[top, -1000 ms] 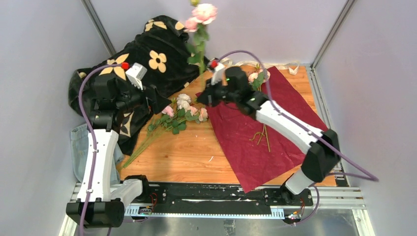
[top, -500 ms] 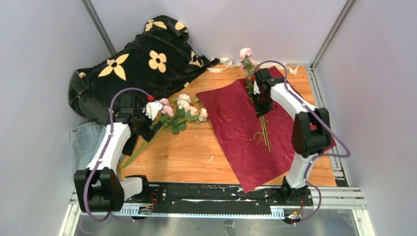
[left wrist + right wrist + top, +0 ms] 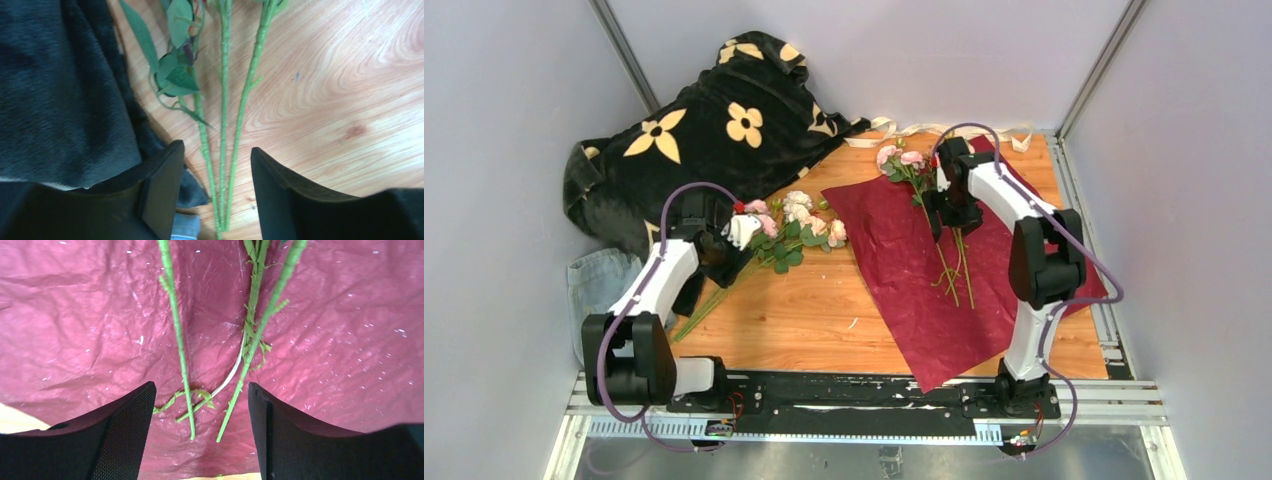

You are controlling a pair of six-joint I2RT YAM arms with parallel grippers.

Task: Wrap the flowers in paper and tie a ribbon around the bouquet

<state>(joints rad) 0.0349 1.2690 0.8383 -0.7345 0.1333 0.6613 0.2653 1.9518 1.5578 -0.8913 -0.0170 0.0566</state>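
Note:
A few pink roses (image 3: 898, 158) lie on the dark maroon paper (image 3: 894, 262), their stems (image 3: 178, 340) running toward the near edge. My right gripper (image 3: 942, 222) hovers over those stems, open (image 3: 201, 387) and touching nothing. A second bunch of pink and cream flowers (image 3: 802, 222) lies on the wooden table left of the paper. My left gripper (image 3: 714, 275) is down at that bunch's thin green stems (image 3: 222, 150), with its jaws (image 3: 216, 150) open on either side of them and not touching. The cream ribbon (image 3: 914, 130) trails along the back edge.
A black blanket (image 3: 714, 120) with cream flower prints is heaped at the back left, its edge beside my left finger (image 3: 160, 190). Blue denim cloth (image 3: 599, 290) lies at the left edge. Purple walls and a metal frame enclose the table (image 3: 824, 310).
The right gripper has opened and let go of its roses, which now lie flat on the paper. The left jaws have narrowed around the other bunch's stems.

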